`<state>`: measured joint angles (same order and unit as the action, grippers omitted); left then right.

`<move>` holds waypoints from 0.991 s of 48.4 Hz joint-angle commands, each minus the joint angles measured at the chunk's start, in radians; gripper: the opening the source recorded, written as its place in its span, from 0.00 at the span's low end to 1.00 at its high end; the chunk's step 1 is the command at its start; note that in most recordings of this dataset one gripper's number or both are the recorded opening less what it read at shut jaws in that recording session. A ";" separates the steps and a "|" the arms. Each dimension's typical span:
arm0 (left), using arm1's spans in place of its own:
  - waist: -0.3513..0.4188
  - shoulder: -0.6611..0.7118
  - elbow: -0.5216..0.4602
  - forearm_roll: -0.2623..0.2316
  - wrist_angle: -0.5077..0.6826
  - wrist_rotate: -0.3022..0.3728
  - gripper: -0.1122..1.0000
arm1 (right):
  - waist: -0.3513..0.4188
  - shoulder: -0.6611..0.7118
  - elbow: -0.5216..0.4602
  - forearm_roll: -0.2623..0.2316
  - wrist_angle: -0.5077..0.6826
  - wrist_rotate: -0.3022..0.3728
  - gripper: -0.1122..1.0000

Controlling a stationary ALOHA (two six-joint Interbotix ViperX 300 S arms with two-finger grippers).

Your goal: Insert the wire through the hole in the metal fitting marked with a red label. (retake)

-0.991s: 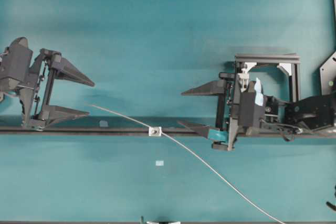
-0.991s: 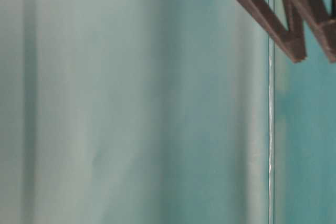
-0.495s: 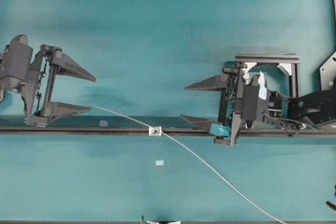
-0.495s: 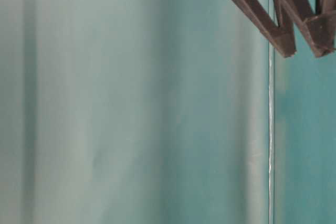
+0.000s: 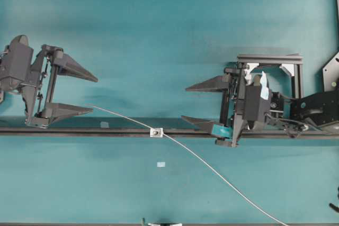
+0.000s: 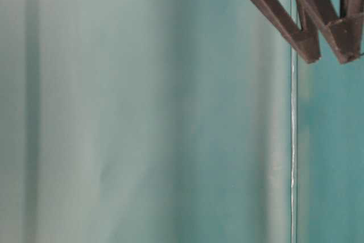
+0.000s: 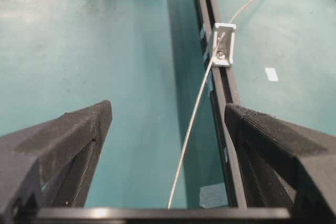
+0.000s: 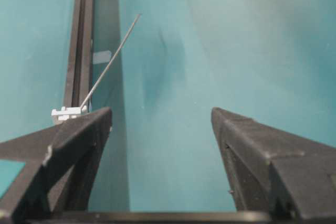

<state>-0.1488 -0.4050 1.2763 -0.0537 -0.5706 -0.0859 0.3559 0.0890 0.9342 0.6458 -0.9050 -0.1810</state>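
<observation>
Wire [image 5: 212, 169] runs off bottom edge of overhead view; far end unseen. Hole in fitting [image 5: 155, 132] too small to tell there. Table-level view blurred; gripper fingers [image 6: 284, 18] cropped by top edge.

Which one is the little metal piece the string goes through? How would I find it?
Find the long dark rail crossing the teal table. About midway along it sits the metal fitting, a tiny silvery-white square with a dark centre. The thin pale wire passes through it, unlike the flat pale tape scrap lying alone nearby.
</observation>
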 commanded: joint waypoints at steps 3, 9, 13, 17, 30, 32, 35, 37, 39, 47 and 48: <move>0.003 -0.006 -0.018 0.003 -0.006 0.002 0.73 | -0.005 -0.025 -0.021 0.008 -0.005 0.002 0.88; 0.005 -0.006 -0.018 0.003 -0.006 0.000 0.73 | -0.003 -0.025 -0.029 0.017 -0.005 0.026 0.88; 0.006 -0.006 -0.020 0.003 -0.005 0.000 0.73 | -0.005 -0.029 -0.028 0.017 -0.005 0.046 0.88; 0.006 -0.006 -0.020 0.003 -0.005 0.000 0.73 | -0.003 -0.034 -0.026 0.017 -0.005 0.060 0.88; 0.006 -0.006 -0.020 0.003 -0.005 -0.002 0.72 | -0.005 -0.041 -0.021 0.015 -0.005 0.061 0.88; 0.006 -0.006 -0.020 0.003 -0.005 -0.002 0.72 | -0.003 -0.041 -0.021 0.015 -0.005 0.061 0.88; 0.006 -0.006 -0.020 0.003 -0.006 -0.003 0.72 | -0.003 -0.041 -0.020 0.015 -0.003 0.061 0.88; 0.006 -0.006 -0.020 0.003 -0.006 -0.003 0.72 | -0.003 -0.041 -0.020 0.015 0.002 0.061 0.88; 0.006 -0.006 -0.020 0.003 -0.006 -0.003 0.72 | -0.003 -0.041 -0.020 0.014 0.006 0.061 0.88; 0.006 -0.006 -0.021 0.003 -0.005 -0.003 0.72 | -0.003 -0.041 -0.020 0.014 0.012 0.061 0.88; 0.006 -0.006 -0.021 0.003 -0.006 -0.003 0.72 | -0.005 -0.041 -0.020 0.014 0.012 0.061 0.88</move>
<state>-0.1473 -0.4050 1.2747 -0.0537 -0.5706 -0.0874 0.3543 0.0721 0.9235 0.6611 -0.8897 -0.1212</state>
